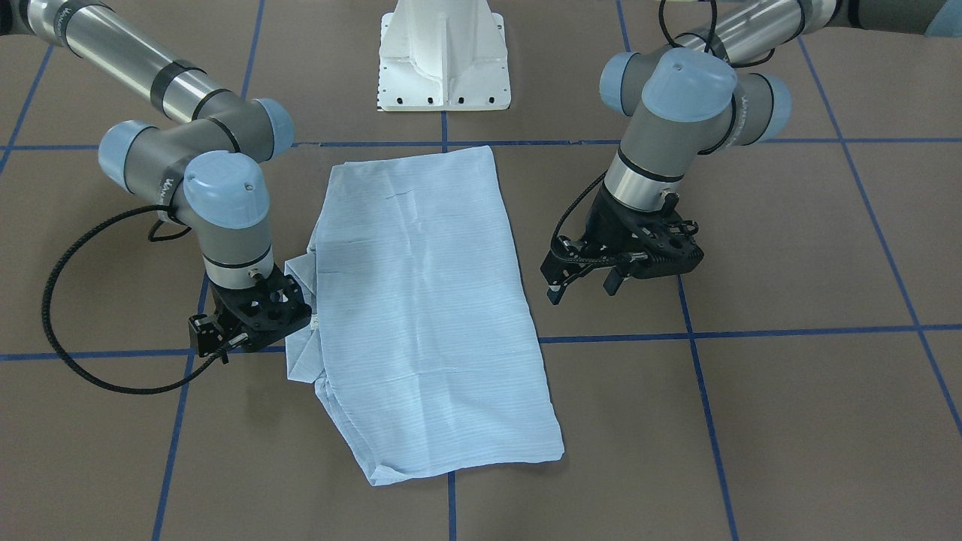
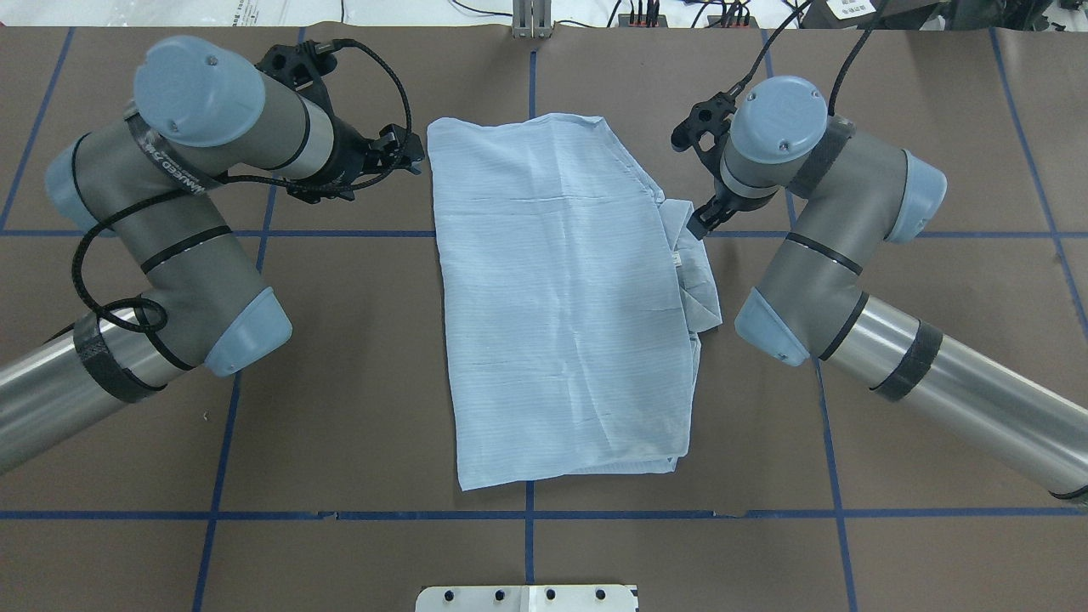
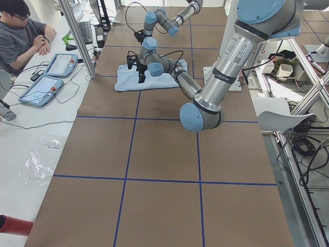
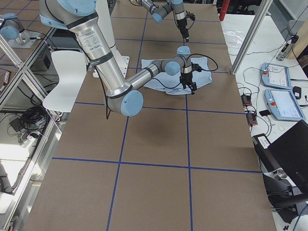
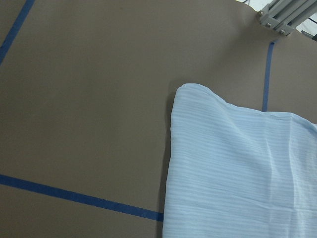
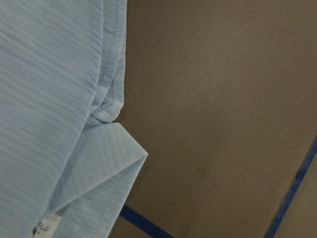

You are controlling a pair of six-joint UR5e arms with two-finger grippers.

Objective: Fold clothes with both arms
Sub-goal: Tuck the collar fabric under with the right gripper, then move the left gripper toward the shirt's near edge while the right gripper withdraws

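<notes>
While flat, shirt (image 2: 561,297) on blue-taped tbl (image 2: 357,382).

The bench (image 2: 340,408) is big and brown, with blue tape lines (image 2: 255,515) that cut it into squares, and a white stand (image 1: 443,60) sits at one edge. Next to it is a white side table (image 3: 15,134), where a person (image 3: 23,38) in a grey top sits by two flat screens with blue edges (image 3: 41,88), a clear plastic bag (image 3: 43,159) and some wires. Silver metal posts (image 3: 76,36) stand by the bench, and on the other side are a white chair (image 4: 67,77) and a heap of black cables (image 4: 31,115) on the floor.
</notes>
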